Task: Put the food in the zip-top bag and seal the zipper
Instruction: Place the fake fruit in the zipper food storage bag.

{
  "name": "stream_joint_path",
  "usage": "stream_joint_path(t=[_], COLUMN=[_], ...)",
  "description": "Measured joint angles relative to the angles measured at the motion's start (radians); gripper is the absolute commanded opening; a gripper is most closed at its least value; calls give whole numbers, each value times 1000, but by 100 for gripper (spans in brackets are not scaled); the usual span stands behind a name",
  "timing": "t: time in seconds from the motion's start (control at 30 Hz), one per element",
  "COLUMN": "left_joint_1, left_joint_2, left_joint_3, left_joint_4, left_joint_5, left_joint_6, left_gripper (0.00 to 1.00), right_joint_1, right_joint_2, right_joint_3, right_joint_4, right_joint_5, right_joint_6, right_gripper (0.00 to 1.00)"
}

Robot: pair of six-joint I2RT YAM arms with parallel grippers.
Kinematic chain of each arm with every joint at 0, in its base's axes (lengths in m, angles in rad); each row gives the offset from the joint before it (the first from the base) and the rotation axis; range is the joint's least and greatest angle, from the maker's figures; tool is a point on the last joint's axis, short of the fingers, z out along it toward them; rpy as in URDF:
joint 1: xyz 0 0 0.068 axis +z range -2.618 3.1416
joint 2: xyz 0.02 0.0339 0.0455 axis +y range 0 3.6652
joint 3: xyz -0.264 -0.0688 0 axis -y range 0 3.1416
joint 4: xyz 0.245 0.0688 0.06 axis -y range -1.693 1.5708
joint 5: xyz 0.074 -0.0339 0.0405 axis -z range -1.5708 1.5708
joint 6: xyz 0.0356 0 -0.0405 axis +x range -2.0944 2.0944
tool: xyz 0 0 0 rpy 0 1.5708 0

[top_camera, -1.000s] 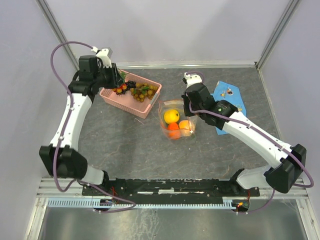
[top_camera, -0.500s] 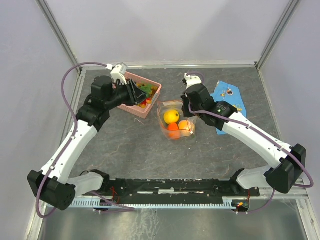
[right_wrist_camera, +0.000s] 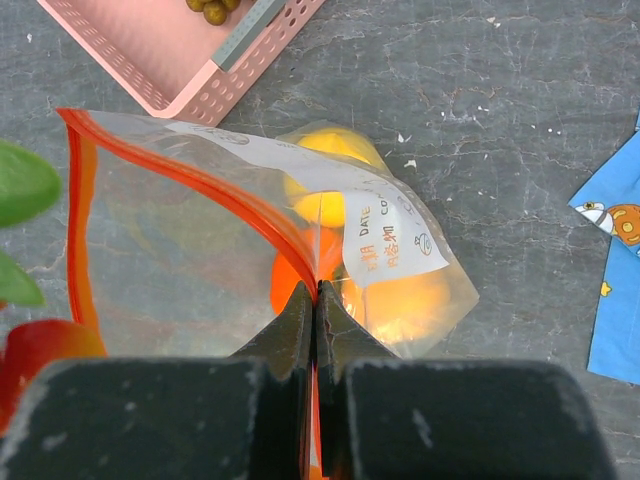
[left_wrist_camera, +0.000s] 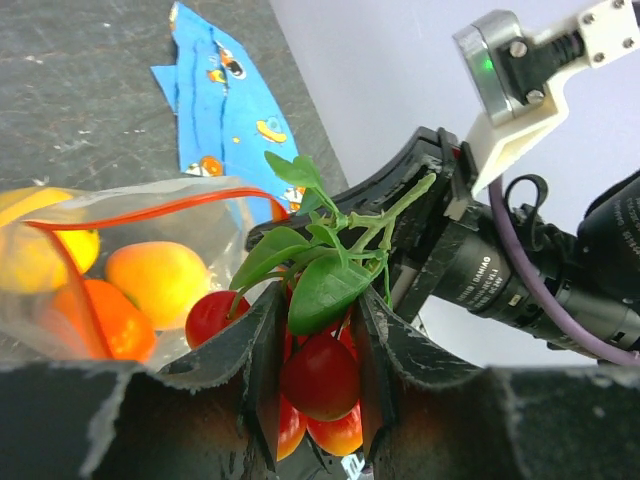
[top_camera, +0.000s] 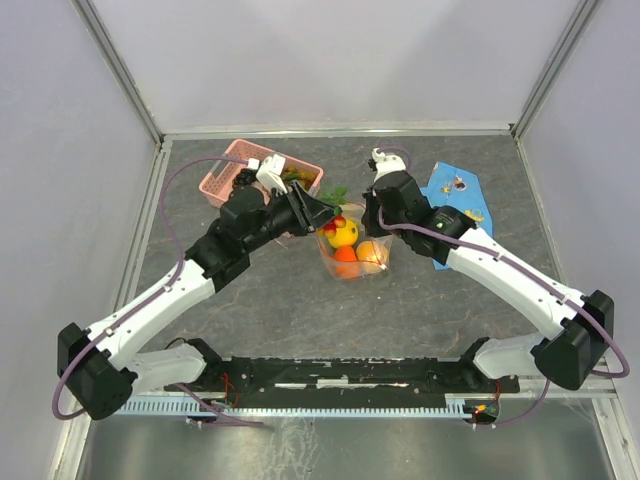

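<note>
Left pincer [left_wrist_camera: 318,310] is partly closed, clamped on the red cherries [left_wrist_camera: 322,375], with their green leaves poking up past the fingertips. It holds them right at the open mouth of the zip-top bag [right_wrist_camera: 200,250], just above the rim. Right pincer [right_wrist_camera: 316,300] is squeezed fully together on the bag's right edge, right on the red zipper [right_wrist_camera: 78,220], holding the mouth up and open.

Inside the bag are the lemon [top_camera: 347,232] and orange fruits [top_camera: 370,252], and the bag's bottom rests on the surface [top_camera: 280,310].

The left wrist view is the only one that really shows the cherries pinched between the fingers. The right wrist view shows a printed white label [right_wrist_camera: 390,240] on the bag, plus a bit of the grape bunch [right_wrist_camera: 210,8] in the pink basket [top_camera: 225,170]. Only the top view gets the whole layout: basket behind and left of the bag, blue cloth [top_camera: 455,190] off to its right.
</note>
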Motion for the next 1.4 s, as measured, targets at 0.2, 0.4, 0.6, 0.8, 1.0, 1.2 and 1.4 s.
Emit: stream_joint_path(t=[0.2, 0.4, 0.6, 0.8, 1.0, 1.2, 1.4], left_joint_1=[-81, -120, -122, -122, -122, -124, -125], left_joint_2=[55, 112, 130, 222, 314, 397, 498], left_joint_3=[0, 6, 14, 141, 234, 299, 347], left_joint_4=[23, -108, -229, -346, -392, -415, -416], left_joint_5=[-72, -135, -167, -190, -209, -249, -272], left_joint_6=[-24, -34, -34, -34, -34, -34, -34], left_gripper=[3, 3, 3, 3, 3, 4, 14], right_joint_1=[0, 0, 0, 0, 0, 0, -1], right_joint_2=[-10, -23, -31, -32, -32, -32, -32], right_joint_3=[-16, -34, -43, -44, -44, -44, -44], right_joint_4=[10, 21, 24, 29, 35, 39, 39], right_joint_5=[0, -2, -3, -8, -31, -50, -63], right_joint_6=[20, 42, 52, 56, 56, 56, 63], right_gripper=[2, 2, 2, 2, 2, 2, 2])
